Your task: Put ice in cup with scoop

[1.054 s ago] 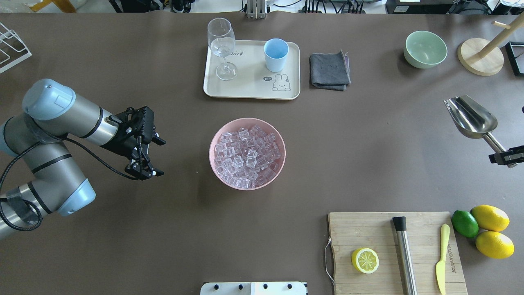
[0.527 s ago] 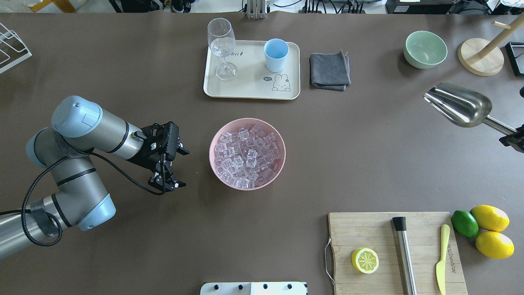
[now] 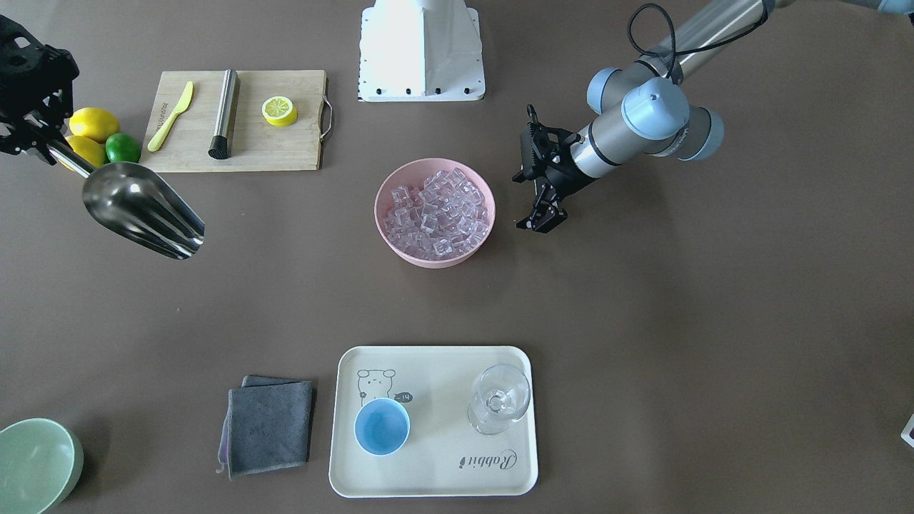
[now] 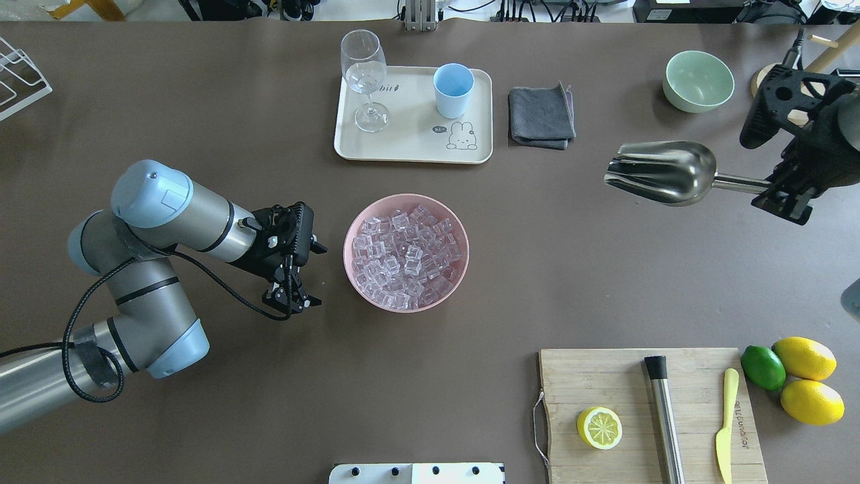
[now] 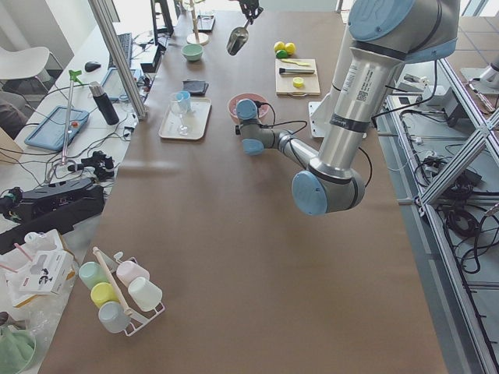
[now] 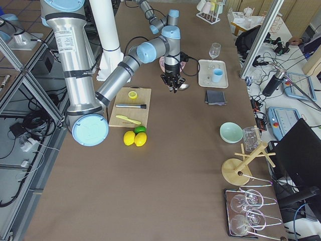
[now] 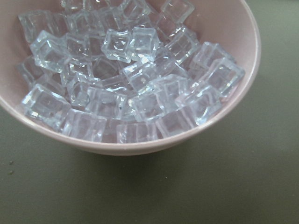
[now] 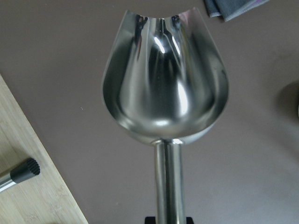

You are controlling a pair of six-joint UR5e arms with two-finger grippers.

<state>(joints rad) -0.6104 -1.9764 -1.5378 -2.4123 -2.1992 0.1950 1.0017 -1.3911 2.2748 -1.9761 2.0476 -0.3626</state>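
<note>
The ice [image 4: 406, 252] is heaped in a pink bowl [image 4: 349, 228] at the table's middle; it also fills the left wrist view [image 7: 126, 74]. The light-blue cup [image 4: 453, 89] stands upright and empty on a cream tray [image 4: 410, 151], also seen from the front [image 3: 382, 426]. My right gripper [image 4: 779, 195] is shut on the handle of the steel scoop [image 4: 662, 172], held level and empty above the table, right of the bowl, trough pointing toward it [image 8: 166, 79]. My left gripper [image 4: 295, 306] is open and empty, just left of the bowl's rim, not touching.
A wine glass [image 4: 366, 81] stands on the tray beside the cup. A grey cloth [image 4: 541, 115] and a pale green bowl [image 4: 697, 81] lie right of it. A cutting board [image 4: 605, 376] with a lemon half, steel rod and yellow knife is front right.
My left arm has moved right, up to the pink bowl. My right arm has carried the scoop left and turned it level, and its gripper has come into view.
</note>
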